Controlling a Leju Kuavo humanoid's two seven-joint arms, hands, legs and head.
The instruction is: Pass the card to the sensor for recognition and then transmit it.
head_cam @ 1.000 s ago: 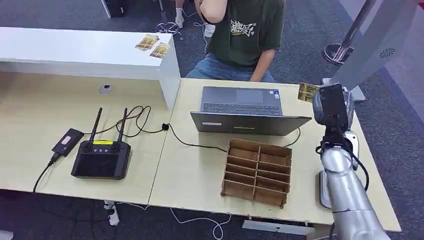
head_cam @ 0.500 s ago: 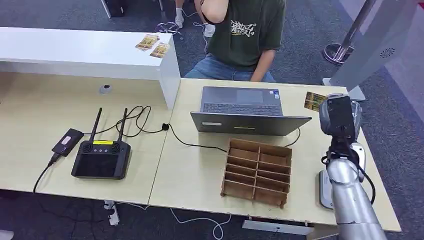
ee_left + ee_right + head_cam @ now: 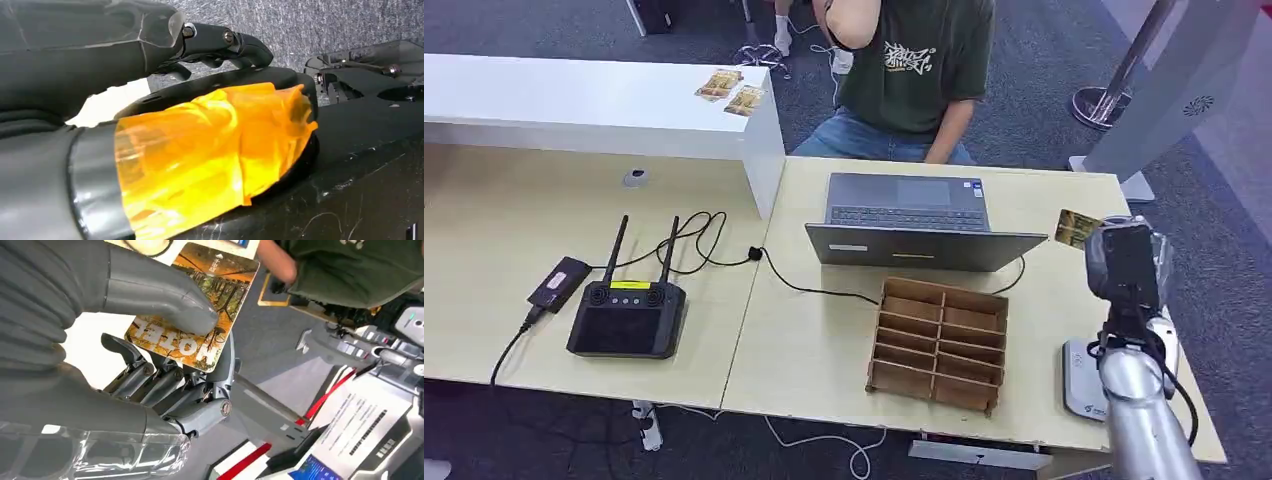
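Observation:
My right hand [image 3: 1124, 265] is raised over the table's right edge and holds a card [image 3: 1076, 228] printed with an autumn forest scene. In the right wrist view the thumb [image 3: 160, 295] presses the card [image 3: 200, 305] against the dark fingers [image 3: 165, 385] beneath it. A flat white and grey sensor pad [image 3: 1082, 385] lies on the table near the front right corner, partly hidden by my forearm. The card hangs above the table, a little beyond the pad. My left hand [image 3: 215, 42] hangs beside my body with loosely curved fingers and nothing in it.
An open laptop [image 3: 914, 215] stands mid-table with a wooden divider box [image 3: 939, 343] in front of it. A person in a green shirt [image 3: 914, 70] sits behind the table. A black controller [image 3: 627, 315] with cables lies at the left. Two cards [image 3: 729, 90] rest on the white counter.
My right hand has carried the card to the right and toward the table's near edge, from beside the laptop's far right corner to closer above the sensor pad.

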